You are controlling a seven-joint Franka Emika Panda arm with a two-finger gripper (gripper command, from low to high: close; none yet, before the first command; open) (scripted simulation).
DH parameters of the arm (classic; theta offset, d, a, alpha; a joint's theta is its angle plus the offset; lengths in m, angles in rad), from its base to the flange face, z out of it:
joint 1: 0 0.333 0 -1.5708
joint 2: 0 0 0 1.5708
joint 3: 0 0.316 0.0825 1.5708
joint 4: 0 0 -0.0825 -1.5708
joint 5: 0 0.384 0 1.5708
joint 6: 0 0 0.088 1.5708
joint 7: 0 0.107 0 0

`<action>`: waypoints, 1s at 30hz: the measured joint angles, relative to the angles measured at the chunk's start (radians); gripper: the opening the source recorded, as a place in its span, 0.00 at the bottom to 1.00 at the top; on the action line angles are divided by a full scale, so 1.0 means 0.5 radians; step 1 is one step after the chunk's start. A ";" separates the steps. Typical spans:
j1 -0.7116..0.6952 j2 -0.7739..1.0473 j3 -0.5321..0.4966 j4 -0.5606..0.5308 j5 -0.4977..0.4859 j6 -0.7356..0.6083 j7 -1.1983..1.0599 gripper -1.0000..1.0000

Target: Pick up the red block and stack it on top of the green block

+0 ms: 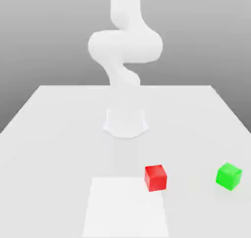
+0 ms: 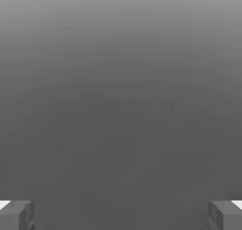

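Note:
The red block [image 1: 156,178] rests on the white table [image 1: 49,134], toward the front and a little to the exterior view's right of centre. The green block [image 1: 229,176] sits on the table further to the exterior view's right, well apart from the red one. The white arm [image 1: 125,43] rises from its base [image 1: 125,122] behind both blocks and curls high above the table. In the hand view my gripper [image 2: 121,216] is open, its two grey fingertips [image 2: 17,216] set far apart with nothing between them, and only a plain grey background lies beyond.
A brighter white square patch [image 1: 126,207] lies on the table at the front, just to the exterior view's left of the red block. The table's edges run close to the green block on the exterior view's right.

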 joint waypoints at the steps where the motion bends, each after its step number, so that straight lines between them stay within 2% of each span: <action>1: 0.015 0.064 0.007 -0.060 0.009 0.049 -0.003 0.50; 12: 0.184 0.771 0.116 -0.710 0.073 0.576 -0.015 0.50; 17: 0.245 1.204 0.197 -1.023 0.051 0.891 0.019 0.50; 20: 0.263 1.504 0.192 -1.053 -0.044 1.127 0.091 0.50; 24: 0.337 1.804 0.083 -1.020 -0.169 1.381 0.182 0.50; 25: 0.356 1.847 0.062 -1.014 -0.180 1.417 0.190 0.00; 30: 0.356 1.847 0.063 -1.014 -0.186 1.418 0.197 0.00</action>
